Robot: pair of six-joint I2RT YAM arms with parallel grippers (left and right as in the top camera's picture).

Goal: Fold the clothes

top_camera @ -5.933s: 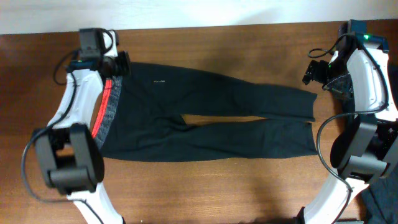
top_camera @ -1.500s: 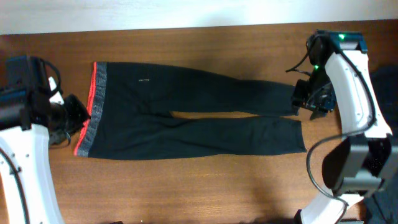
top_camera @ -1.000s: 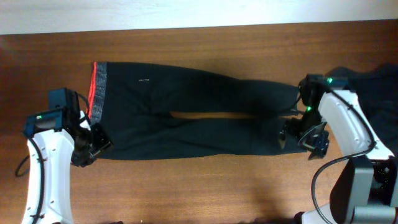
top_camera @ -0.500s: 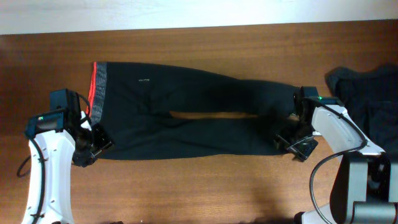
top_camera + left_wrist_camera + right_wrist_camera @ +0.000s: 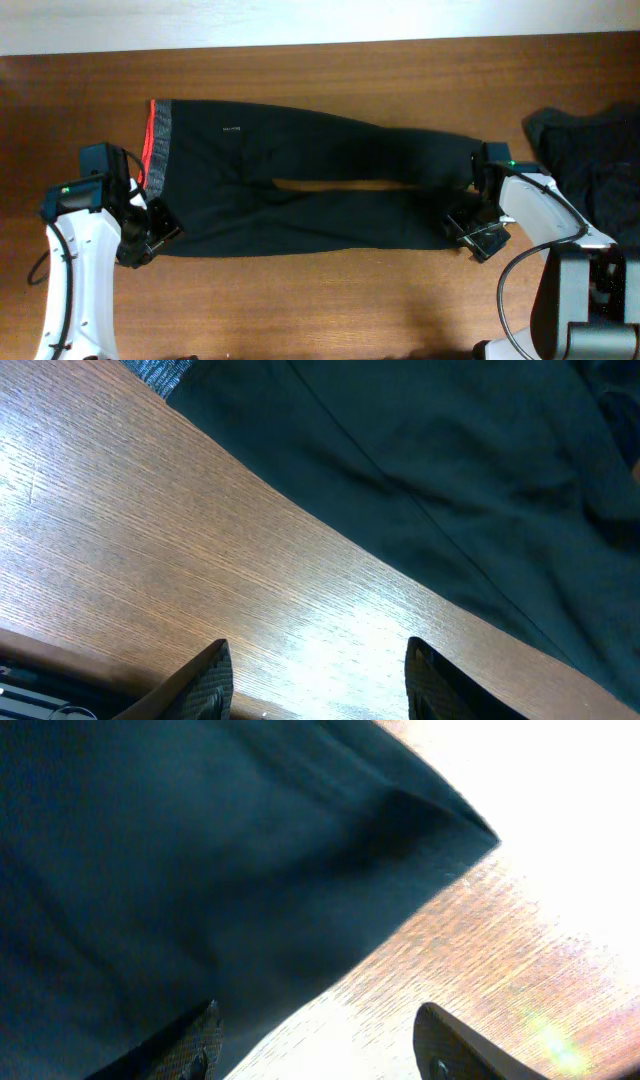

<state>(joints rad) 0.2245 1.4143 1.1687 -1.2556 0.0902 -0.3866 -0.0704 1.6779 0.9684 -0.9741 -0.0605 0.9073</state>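
Note:
The clothes, long black trousers [image 5: 320,190], lie flat on the wooden table with the red-and-grey waistband [image 5: 157,140] at the left and the leg ends at the right. My left gripper [image 5: 150,236] hovers at the near corner of the waist. In the left wrist view the left gripper [image 5: 320,685] is open over bare wood, with the fabric edge [image 5: 420,490] just ahead. My right gripper [image 5: 474,231] sits at the near leg's cuff. In the right wrist view the right gripper [image 5: 320,1045] is open astride the cuff edge [image 5: 300,920], one finger [image 5: 195,1045] over the cloth.
A heap of dark garments [image 5: 590,150] lies at the table's right edge, beside the right arm. The wooden table [image 5: 320,300] shows bare in front of the trousers. A narrow strip of wood [image 5: 330,184] shows between the two legs.
Over the last second the right arm drew in and settled at the near leg's cuff. The left arm and the trousers have stayed put.

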